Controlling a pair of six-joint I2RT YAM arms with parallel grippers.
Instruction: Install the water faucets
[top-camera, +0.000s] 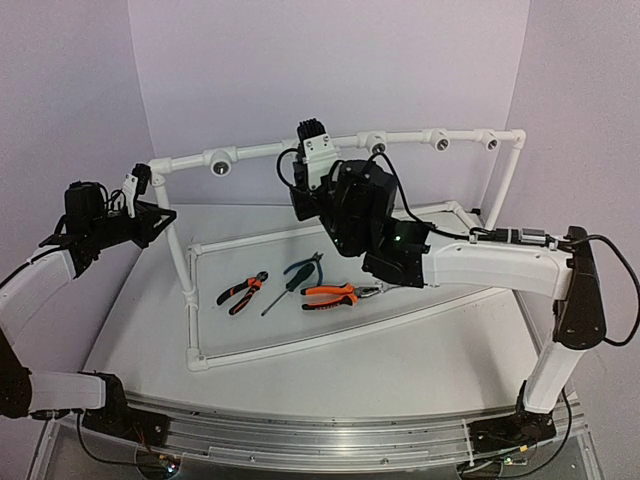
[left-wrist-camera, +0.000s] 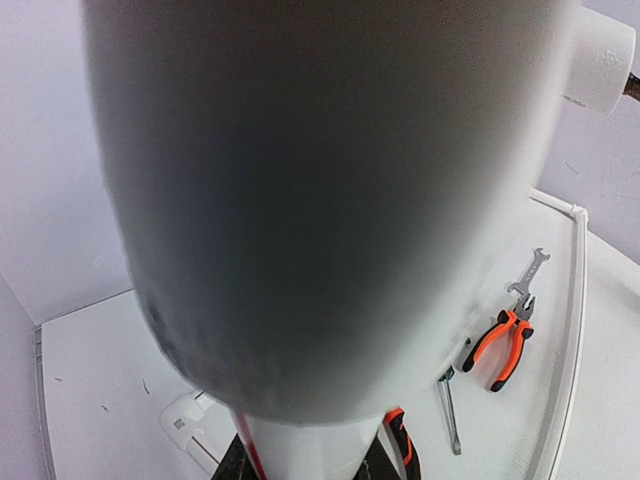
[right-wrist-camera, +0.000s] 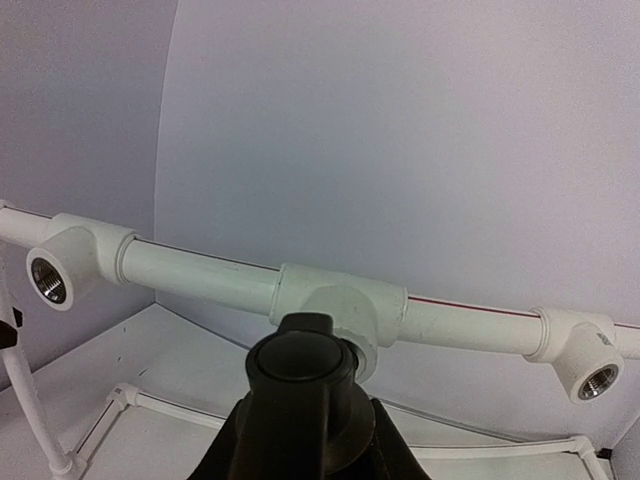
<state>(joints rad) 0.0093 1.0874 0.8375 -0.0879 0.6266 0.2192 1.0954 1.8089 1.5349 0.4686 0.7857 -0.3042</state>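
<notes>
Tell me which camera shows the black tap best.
The right wrist view: the tap sits close and centred, held by the right gripper in front of the middle tee. The top view largely hides it behind that gripper. The left wrist view shows none of it, mostly blurred white pipe.

Right tool (top-camera: 316, 152) with black faucet (top-camera: 312, 130) at the white pipe frame (top-camera: 262, 151), left tool (top-camera: 138, 190) at its left corner
</notes>
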